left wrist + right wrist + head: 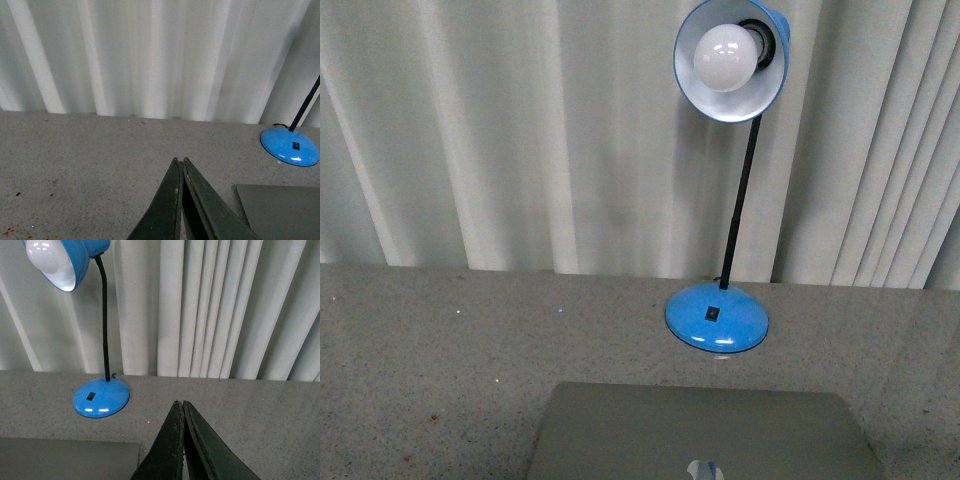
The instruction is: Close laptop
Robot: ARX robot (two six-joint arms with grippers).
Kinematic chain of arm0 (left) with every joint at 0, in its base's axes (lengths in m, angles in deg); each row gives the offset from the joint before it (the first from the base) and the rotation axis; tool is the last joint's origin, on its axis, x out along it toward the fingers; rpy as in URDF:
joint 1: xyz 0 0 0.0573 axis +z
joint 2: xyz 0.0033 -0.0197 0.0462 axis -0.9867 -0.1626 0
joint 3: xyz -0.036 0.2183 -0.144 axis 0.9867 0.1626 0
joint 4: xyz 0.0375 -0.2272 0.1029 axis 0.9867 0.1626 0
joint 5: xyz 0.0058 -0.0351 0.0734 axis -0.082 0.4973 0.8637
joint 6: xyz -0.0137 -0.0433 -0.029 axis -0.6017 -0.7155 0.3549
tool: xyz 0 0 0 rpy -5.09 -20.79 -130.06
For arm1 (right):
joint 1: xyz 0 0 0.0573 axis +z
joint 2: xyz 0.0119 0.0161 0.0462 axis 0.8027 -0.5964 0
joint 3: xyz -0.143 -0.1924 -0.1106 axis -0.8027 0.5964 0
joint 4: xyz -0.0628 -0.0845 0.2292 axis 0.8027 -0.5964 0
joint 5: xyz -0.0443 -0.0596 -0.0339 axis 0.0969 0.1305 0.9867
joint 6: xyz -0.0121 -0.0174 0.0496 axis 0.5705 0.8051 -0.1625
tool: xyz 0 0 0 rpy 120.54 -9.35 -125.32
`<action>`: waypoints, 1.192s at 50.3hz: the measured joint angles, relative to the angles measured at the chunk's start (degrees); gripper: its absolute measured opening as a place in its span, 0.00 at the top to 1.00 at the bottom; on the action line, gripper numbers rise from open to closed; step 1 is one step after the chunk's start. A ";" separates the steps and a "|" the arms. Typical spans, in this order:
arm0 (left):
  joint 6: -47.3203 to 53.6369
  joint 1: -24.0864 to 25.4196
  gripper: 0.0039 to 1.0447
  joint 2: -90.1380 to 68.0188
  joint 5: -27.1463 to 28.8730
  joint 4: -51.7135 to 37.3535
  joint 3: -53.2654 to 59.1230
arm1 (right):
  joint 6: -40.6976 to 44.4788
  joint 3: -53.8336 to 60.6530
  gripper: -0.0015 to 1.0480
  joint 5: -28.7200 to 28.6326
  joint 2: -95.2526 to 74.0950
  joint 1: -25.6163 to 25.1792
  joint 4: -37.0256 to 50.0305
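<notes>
on the speckled grey stone desk [440, 340] the slim silver-grey metal laptop [700, 435] lies flat at my near edge. behind it, toward the far edge, stands the blue gooseneck desk lamp [717, 316], before the pale pleated curtain [520, 130].

Office-type desk setup: speckled grey worktop [440, 340], blue desk lamp [725, 190], pale vertical blinds [520, 130] behind.
</notes>
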 joint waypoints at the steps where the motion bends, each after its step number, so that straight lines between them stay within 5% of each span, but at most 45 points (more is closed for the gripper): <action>1: -0.02 -1.14 0.97 0.55 1.42 0.31 0.28 | 0.00 0.31 0.97 0.02 0.48 0.00 -0.13; 11: -0.15 -5.62 0.97 5.42 4.85 2.71 2.71 | -0.04 3.37 0.97 0.02 5.55 0.00 -2.29; 55: -0.17 -5.60 0.97 22.58 5.07 14.93 5.75 | -0.13 8.37 0.97 0.02 25.62 0.00 -16.44; 60: -0.20 -5.60 0.97 29.03 5.03 23.39 5.73 | -0.13 8.37 0.97 0.02 27.02 0.00 -17.75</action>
